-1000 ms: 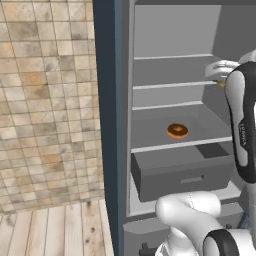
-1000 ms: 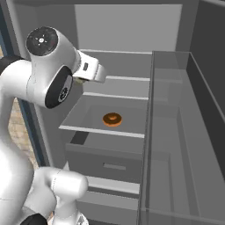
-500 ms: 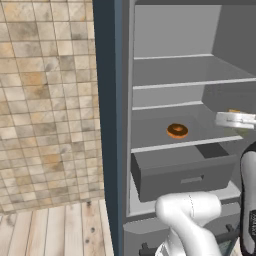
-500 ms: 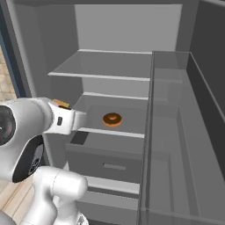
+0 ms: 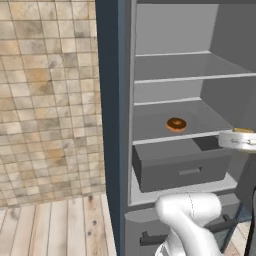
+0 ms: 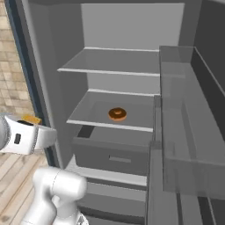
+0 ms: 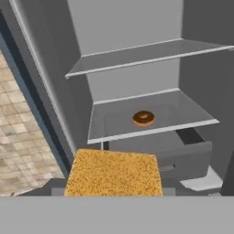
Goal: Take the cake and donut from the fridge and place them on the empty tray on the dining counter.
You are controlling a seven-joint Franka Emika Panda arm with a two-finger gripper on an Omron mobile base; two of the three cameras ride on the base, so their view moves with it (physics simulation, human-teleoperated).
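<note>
Yellow-tan cake: a small pale square block with a crumbly golden top (image 7: 113, 172) sits close against the hand camera at the bottom of the hand view, outside the fridge opening. A sliver of it (image 6: 31, 119) peeks above the white hand in the right base view, and another (image 5: 243, 130) in the left base view.
Gripper: the white two-finger gripper (image 6: 33, 137) is out in front of the fridge, level with the drawer. Its fingers are hidden by the cake, which lies right at the hand as if clamped between them; the contact itself cannot be seen.
Donut: a round orange-brown glazed ring (image 6: 117, 114) lies flat near the middle of the lower light grey shelf, well apart from the gripper. It also shows in the left base view (image 5: 176, 124) and the hand view (image 7: 143, 118).
Fridge: the tall slate-grey fridge (image 6: 46, 74) stands open, with two light grey shelves inside.
Drawer: a grey drawer (image 5: 180, 166) just below the donut's shelf sits fully inside the fridge.
Wall: beige and brown tiles (image 5: 47, 100) left of the fridge.
Floor: pale wooden planks (image 5: 55, 227) below the tiles.
</note>
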